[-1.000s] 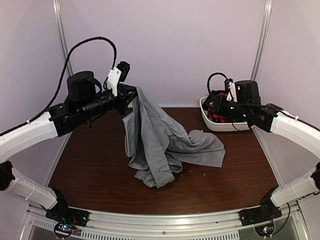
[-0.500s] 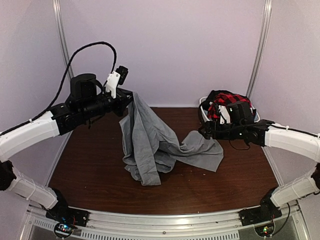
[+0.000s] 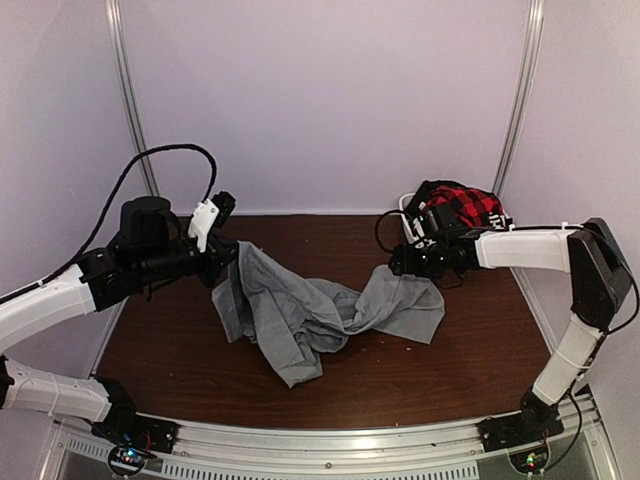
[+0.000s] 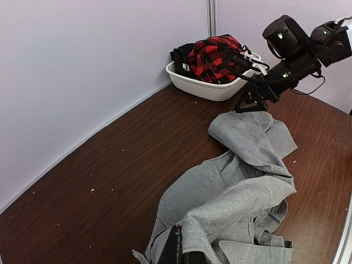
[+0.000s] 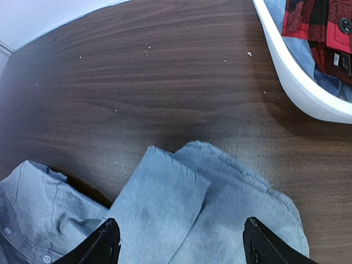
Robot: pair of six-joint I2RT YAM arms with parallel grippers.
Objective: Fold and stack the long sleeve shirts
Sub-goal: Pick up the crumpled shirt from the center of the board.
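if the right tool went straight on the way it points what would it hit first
Probably the grey shirt, its bunched end lying between the fingers of the open right tool; depth is unclear.

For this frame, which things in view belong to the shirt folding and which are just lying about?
Part of the job: grey shirt; left gripper, shut on one end; right gripper, open above the other end; red plaid garment, probably next.
Just lying about: white tub holding it; dark cloth in the tub; pale specks on the table.
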